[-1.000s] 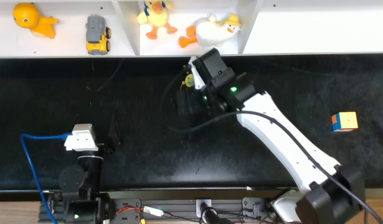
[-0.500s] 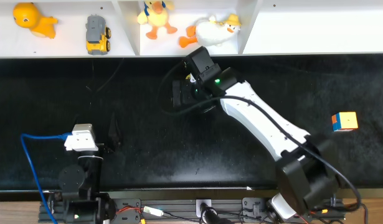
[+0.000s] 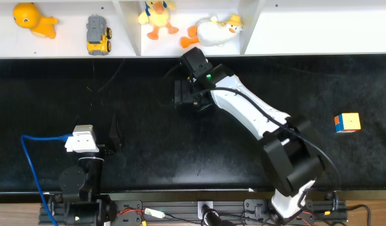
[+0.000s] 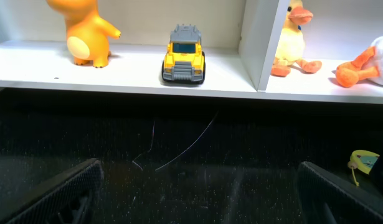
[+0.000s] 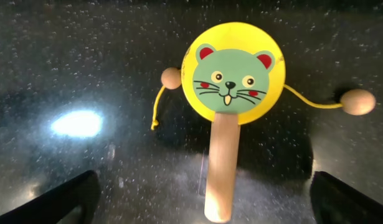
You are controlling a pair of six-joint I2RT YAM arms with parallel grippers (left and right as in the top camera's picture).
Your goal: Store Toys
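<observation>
A rattle drum (image 5: 231, 74) with a yellow rim, a green cat face and a wooden handle (image 5: 220, 168) lies flat on the black mat. Two wooden beads on strings trail from its sides. My right gripper (image 5: 203, 190) hangs open right above it, one finger on each side of the handle and not touching it. In the top view the right gripper (image 3: 186, 94) sits mid-table just below the white shelf (image 3: 255, 47). My left gripper (image 3: 115, 135) rests open and empty at the near left. An edge of the rattle drum (image 4: 365, 162) shows in the left wrist view.
The shelf holds an orange toy (image 3: 34, 20), a yellow truck (image 3: 97, 34), a duck plush (image 3: 158, 19) and a white goose plush (image 3: 214, 31). Its right compartment (image 3: 324, 25) is bare. A colour cube (image 3: 347, 122) lies on the mat at the far right.
The right arm has swung left and toward the shelf, so its wrist now covers the rattle drum in the top view. The left arm has not moved.
</observation>
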